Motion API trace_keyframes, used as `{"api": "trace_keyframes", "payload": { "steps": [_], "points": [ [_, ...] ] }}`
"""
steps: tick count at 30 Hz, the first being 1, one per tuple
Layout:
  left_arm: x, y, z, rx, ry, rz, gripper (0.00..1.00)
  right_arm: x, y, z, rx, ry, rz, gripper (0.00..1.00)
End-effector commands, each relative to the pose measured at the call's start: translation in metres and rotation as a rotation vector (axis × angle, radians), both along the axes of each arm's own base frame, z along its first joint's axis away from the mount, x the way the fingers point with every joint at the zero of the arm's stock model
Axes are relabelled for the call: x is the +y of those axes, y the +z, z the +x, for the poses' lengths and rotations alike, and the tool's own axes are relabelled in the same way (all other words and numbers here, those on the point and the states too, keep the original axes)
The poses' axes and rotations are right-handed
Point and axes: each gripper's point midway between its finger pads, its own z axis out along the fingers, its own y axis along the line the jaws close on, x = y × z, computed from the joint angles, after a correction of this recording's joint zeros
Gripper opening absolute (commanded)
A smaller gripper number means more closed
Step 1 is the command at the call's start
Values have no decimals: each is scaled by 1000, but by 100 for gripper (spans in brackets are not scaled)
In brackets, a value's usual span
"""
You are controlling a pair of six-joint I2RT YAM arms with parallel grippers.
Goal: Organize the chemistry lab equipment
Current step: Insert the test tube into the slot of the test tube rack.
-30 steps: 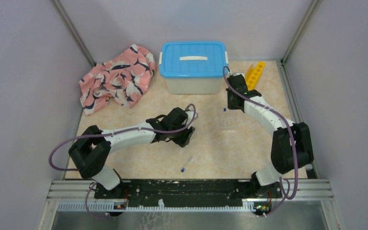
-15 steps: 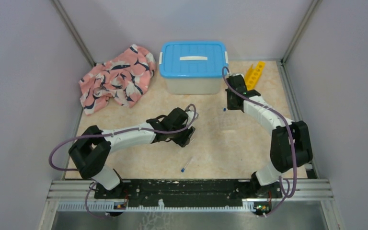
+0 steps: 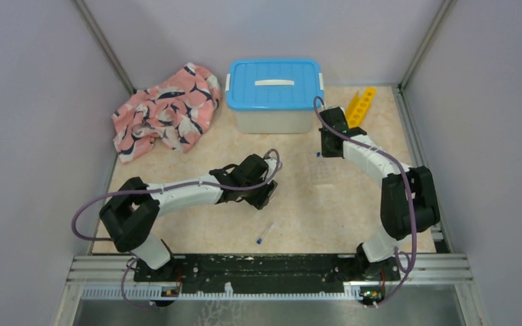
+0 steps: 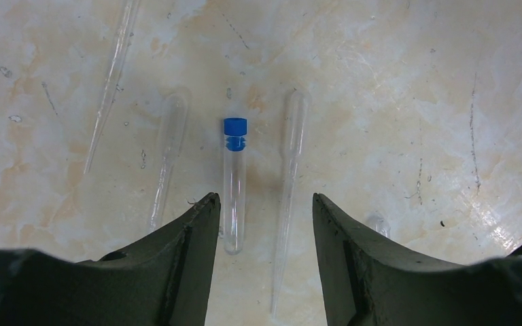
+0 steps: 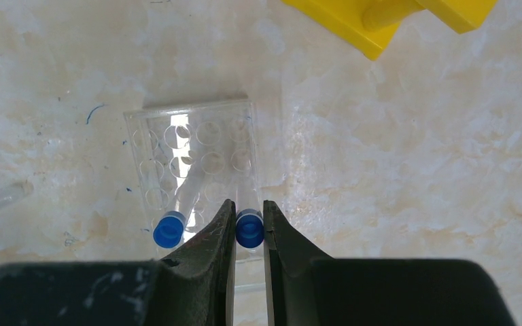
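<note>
Blue-capped thin clear tube (image 4: 234, 190) lies flat, cap pointing away from the open left gripper (image 4: 265, 198); right gripper (image 5: 248, 204) pinches a second blue-capped tube (image 5: 249, 229).

No legible text, label, brand, number or sign anywhere. Plain and unmarked: the thin clear blue-capped tube (image 4: 234, 190), the long yellow holed rack (image 3: 361, 106) and the white plastic bin with a blue lid (image 3: 248, 92). Only whale figures, no lettering, on the crumpled pink patterned cloth (image 3: 166, 115).
</note>
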Motion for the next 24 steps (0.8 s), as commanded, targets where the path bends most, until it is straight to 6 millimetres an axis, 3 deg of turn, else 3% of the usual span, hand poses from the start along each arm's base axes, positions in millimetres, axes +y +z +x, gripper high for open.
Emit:
{"api": "trace_keyframes", "payload": {
  "steps": [1, 24],
  "points": [
    [-2, -4, 2, -18, -8, 18, 58, -1, -2, 5, -15, -15, 13, 2],
    [3, -24, 9, -37, 22, 81, 55, 1, -15, 5, 19, -10, 19, 4]
  ]
}}
